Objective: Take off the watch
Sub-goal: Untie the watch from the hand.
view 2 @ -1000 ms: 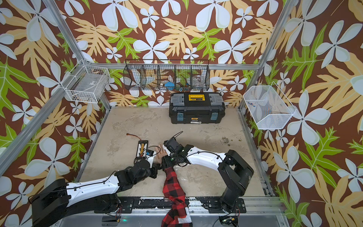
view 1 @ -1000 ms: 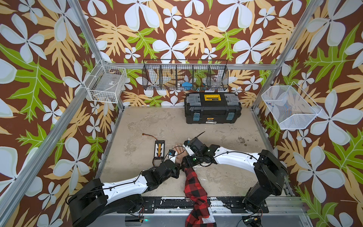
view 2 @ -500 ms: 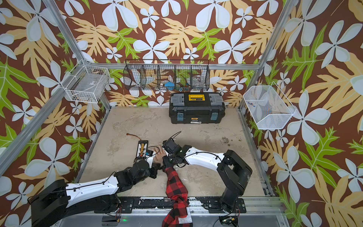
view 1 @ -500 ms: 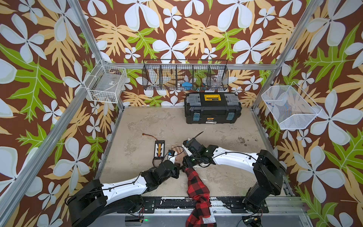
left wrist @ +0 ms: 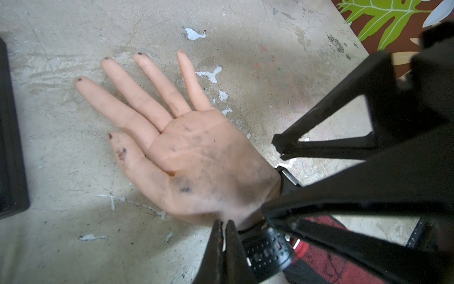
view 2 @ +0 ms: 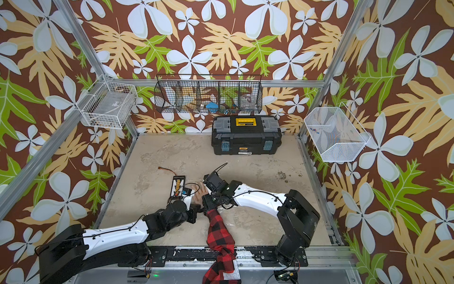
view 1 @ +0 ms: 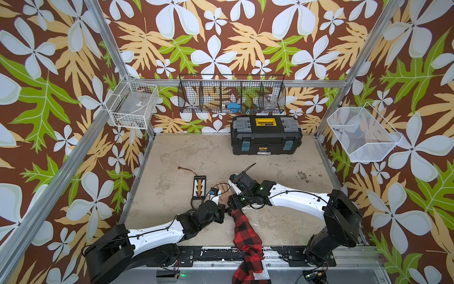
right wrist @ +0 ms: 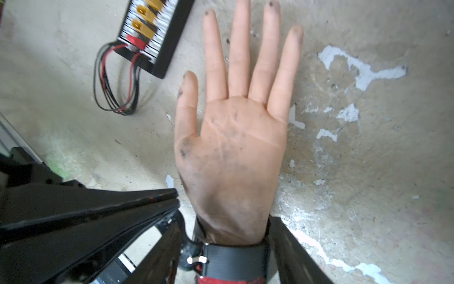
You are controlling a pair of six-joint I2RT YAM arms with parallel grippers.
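Chunky black wristwatch (right wrist: 235, 260) is strapped round the wrist of the flesh-coloured rubber hand (right wrist: 233, 159), band across it. Right gripper (right wrist: 226, 221) straddles that wrist, spread open. The left gripper (left wrist: 222, 228) is clenched shut thumb-side, by the buckle (right wrist: 196, 260).

Clocked from the mannequin hand (view 1: 223, 195) in a top view: bare tabletop (view 1: 216, 157) is lying open at twelve, the toolbox (view 1: 266, 135) is closing off one, the connector board (view 1: 199, 185) crowding ten, the sleeve (view 1: 243, 228) blocking five.

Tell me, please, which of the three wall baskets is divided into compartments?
The black wire basket on the back wall; the white grid basket and white mesh basket on the side walls are undivided.
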